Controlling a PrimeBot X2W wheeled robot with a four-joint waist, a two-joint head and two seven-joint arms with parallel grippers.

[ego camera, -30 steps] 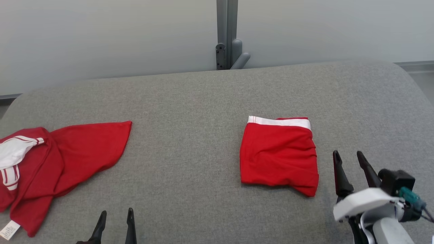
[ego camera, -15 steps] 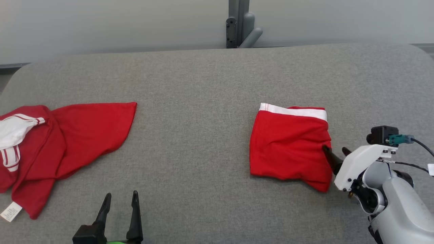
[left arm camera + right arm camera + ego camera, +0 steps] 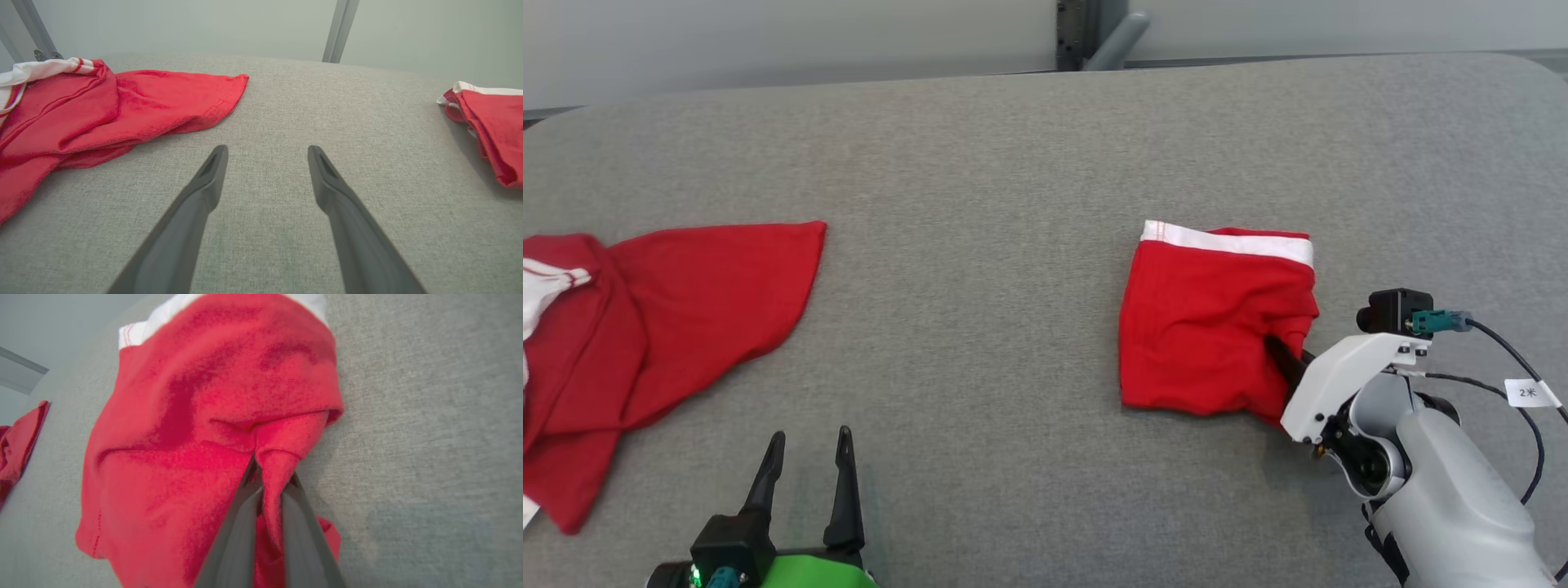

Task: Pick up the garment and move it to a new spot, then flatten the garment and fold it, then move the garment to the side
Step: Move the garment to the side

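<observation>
Head view. A grey fabric-covered table (image 3: 980,245) spans the field. A folded red cloth garment with a white waistband (image 3: 1209,318) lies flat on it at about 3 o'clock from centre, its waistband along the 12 o'clock edge. The right claw (image 3: 1278,351), on a white and grey forearm entering from 4 o'clock, meets the garment at the garment's own 4 o'clock edge. One dark finger lies over the red cloth. A loose, crumpled red cloth garment with white trim (image 3: 686,310) lies at 9 o'clock, well apart from the folded one. The left claw (image 3: 809,434) sits at 7 o'clock over bare table, fingers spread and touching nothing. A grey metal post (image 3: 1086,24) stands at 12 o'clock against a pale wall (image 3: 768,33).

Right wrist view. The two fingers are pressed together on a raised ridge of red cloth, pinching the folded garment (image 3: 184,416) near its edge. The cloth puckers toward the fingertips.

Left wrist view. The left claw (image 3: 266,149) points across bare table with a wide gap between its fingers. The loose garment (image 3: 122,106) lies at 10 o'clock and the folded garment (image 3: 494,122) at 3 o'clock.
</observation>
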